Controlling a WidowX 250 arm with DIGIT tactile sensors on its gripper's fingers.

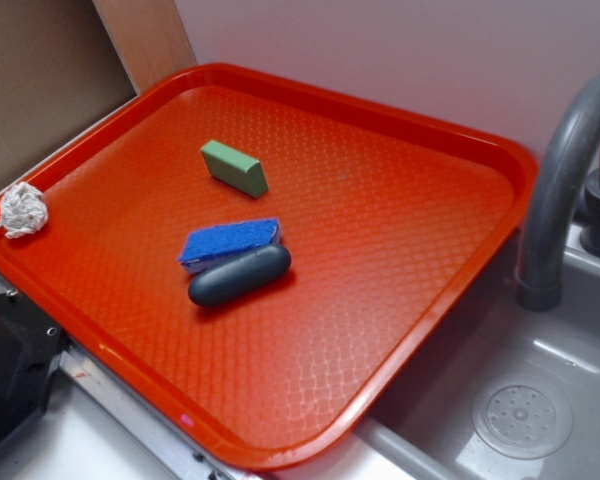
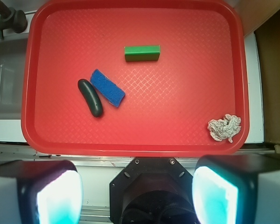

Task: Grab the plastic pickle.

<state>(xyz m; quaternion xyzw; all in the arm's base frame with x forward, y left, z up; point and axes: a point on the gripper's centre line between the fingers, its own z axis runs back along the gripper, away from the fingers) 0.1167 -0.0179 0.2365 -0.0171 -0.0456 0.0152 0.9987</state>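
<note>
**Pickle lies ahead and left of a wide hand, pressed against the sponge**

Your hand (image 2: 137, 189) fills the bottom of the wrist view, its two pale pads spread wide with nothing between them, held high above the near rim of the red tray (image 2: 177, 140). Take the tray as your landmark. The plastic pickle (image 2: 90, 97) lies in the tray's left half as the wrist camera sees it, roughly midway between the near and far rims, so it sits ahead of the hand and off to the left of its centre line. Its long axis runs on a diagonal, far-left to near-right, not square to the line between your pads; my judgement is that you will need to turn the wrist so the pads close across the short width.

The blue sponge (image 2: 108, 87) lies alongside the pickle, on the side towards the tray's middle, parallel and touching or nearly so in the exterior view. That leaves little room for a pad on that flank, and a careless closing could catch the sponge as well. The green block (image 2: 142, 53) lies further towards the far rim, well apart. A crumpled cloth (image 2: 224, 127) sits in the near right corner.

No brand, label or writing can be read anywhere.
</note>
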